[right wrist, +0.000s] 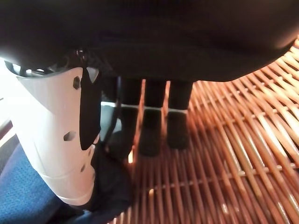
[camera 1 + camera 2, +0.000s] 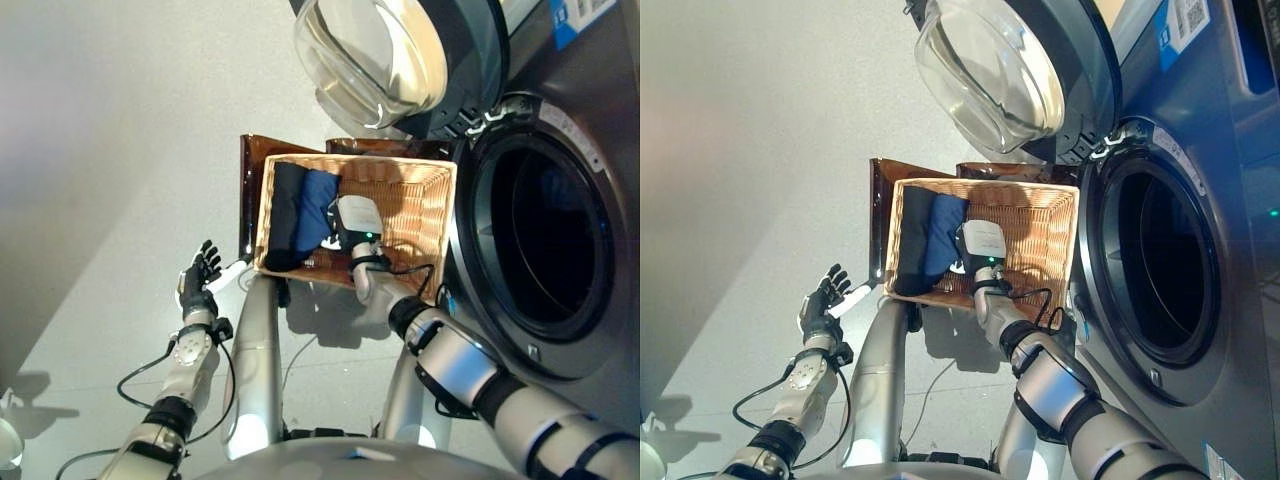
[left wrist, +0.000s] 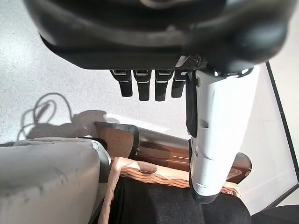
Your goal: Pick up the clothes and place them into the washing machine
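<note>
Left of the wicker basket (image 2: 425, 215), the left hand (image 2: 198, 280) waits with fingers released; inside it, the right hand (image 1: 140, 60) has its fingers curled closed at the dark clothes (image 2: 300, 212), beside the open washing machine (image 2: 545, 230).

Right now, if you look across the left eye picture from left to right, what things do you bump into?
Left hand → black clothes → blue clothes → right hand in the wicker basket → washing machine opening.
</note>
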Controlling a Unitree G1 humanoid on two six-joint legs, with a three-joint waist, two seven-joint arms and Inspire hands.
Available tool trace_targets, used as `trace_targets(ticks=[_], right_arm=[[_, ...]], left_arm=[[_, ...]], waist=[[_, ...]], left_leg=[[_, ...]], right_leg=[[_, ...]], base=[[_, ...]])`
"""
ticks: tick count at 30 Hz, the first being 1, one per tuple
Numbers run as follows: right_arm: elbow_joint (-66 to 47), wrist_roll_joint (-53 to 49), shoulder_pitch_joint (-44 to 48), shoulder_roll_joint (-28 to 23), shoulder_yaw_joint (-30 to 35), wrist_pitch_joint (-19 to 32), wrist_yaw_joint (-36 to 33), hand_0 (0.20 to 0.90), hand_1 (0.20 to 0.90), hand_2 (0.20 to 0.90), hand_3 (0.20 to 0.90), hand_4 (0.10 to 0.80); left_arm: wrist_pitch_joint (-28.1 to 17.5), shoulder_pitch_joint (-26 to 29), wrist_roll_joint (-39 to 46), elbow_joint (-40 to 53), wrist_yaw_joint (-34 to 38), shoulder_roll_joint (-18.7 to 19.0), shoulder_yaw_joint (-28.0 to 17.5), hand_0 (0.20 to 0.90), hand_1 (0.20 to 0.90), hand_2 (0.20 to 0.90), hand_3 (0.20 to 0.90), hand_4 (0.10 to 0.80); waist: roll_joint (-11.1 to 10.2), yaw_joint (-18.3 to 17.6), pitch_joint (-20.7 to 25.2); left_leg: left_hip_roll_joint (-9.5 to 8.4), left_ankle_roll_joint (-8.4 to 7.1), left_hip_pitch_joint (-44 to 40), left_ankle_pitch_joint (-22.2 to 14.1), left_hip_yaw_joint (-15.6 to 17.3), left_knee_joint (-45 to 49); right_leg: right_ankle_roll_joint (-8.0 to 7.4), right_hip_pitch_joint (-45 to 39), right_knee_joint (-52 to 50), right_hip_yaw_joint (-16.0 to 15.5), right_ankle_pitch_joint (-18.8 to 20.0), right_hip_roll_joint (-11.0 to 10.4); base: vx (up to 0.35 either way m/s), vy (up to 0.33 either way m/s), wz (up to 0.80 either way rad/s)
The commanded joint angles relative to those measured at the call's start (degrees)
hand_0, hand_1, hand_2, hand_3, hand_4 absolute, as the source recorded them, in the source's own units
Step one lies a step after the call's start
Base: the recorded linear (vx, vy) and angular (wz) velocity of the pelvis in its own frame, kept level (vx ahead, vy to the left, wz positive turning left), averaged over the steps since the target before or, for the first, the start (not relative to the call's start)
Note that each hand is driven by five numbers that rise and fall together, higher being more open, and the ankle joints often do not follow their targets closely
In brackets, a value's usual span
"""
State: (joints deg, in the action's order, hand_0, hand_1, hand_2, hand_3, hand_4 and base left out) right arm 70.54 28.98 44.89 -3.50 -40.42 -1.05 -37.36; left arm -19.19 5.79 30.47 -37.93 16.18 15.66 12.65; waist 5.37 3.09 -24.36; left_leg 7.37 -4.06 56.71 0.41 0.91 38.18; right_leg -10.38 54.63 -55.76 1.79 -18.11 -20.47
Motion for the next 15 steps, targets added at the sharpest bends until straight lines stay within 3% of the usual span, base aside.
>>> trace_targets(ticks=[1, 15], right_arm=[[-2.9, -2.3, 0.6, 1.3, 2.3, 3.8, -2.8, 0.2, 0.2, 0.2, 0.2, 0.3], [-11.0, -8.9, -3.9, -6.7, 7.7, 8.0, -3.7, 0.2, 0.2, 0.2, 0.2, 0.3]], left_arm=[[-3.8, -1.7, -0.1, 2.6, 1.7, 4.1, 0.4, 0.9, 0.9, 0.9, 0.9, 0.8], [-4.1, -1.9, -0.8, 1.5, 2.0, 3.7, -1.2, 0.9, 0.9, 0.9, 0.9, 0.8]], waist=[[1.1, 0.7, 1.1], [-0.1, -0.9, 1.2]], left_leg=[[2.24, -2.81, -1.0, -9.1, -2.1, 7.4], [2.88, -3.12, -3.5, -8.2, -1.7, 4.4]], right_leg=[[0.43, 0.1, 10.3, 3.7, 12.9, -2.0], [0.05, -1.9, 12.9, 3.2, 14.0, -1.7]], base=[[0.0, 0.0, 0.0], [0.0, 0.0, 0.0]])
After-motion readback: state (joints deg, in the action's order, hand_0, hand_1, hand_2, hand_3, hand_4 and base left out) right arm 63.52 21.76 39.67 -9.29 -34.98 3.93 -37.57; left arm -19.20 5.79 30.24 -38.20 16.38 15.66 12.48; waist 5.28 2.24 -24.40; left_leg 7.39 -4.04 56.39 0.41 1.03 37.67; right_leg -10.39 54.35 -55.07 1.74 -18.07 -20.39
